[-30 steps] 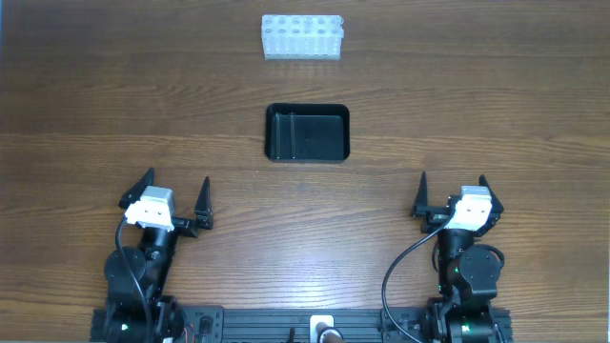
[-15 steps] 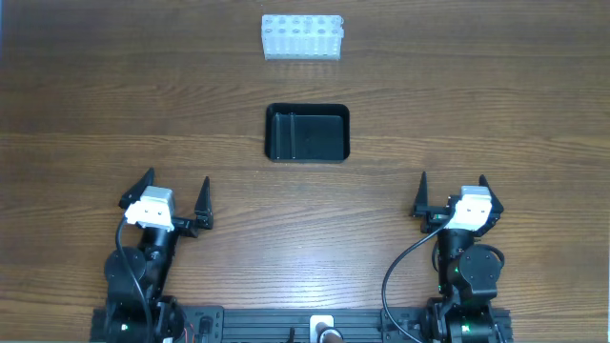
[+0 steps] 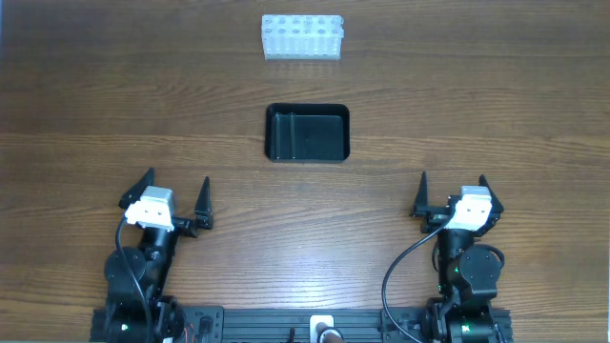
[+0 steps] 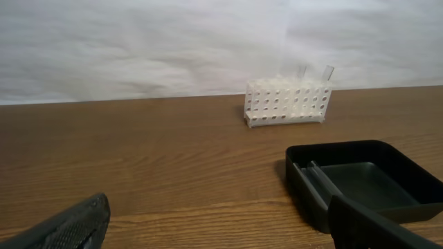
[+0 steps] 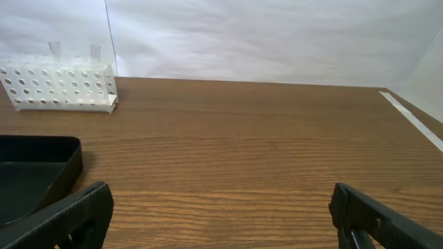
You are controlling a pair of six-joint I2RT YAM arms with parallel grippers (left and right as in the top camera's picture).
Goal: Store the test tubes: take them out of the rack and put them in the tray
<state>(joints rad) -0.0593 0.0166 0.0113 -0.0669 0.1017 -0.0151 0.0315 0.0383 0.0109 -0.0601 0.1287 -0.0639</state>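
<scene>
A white test tube rack (image 3: 302, 37) stands at the far middle of the wooden table, with two clear tubes (image 4: 315, 72) sticking up from it, seen too in the right wrist view (image 5: 72, 50). A black tray (image 3: 308, 132) lies between the rack and the arms; two clear tubes lie inside it along its left wall. My left gripper (image 3: 174, 198) rests open near the front left, far from the tray. My right gripper (image 3: 452, 197) rests open near the front right, nothing between its fingers.
The rack (image 5: 59, 86) and tray (image 4: 360, 180) sit on a bare wooden tabletop. A white wall stands behind the table's far edge. The table's right edge (image 5: 412, 117) shows in the right wrist view.
</scene>
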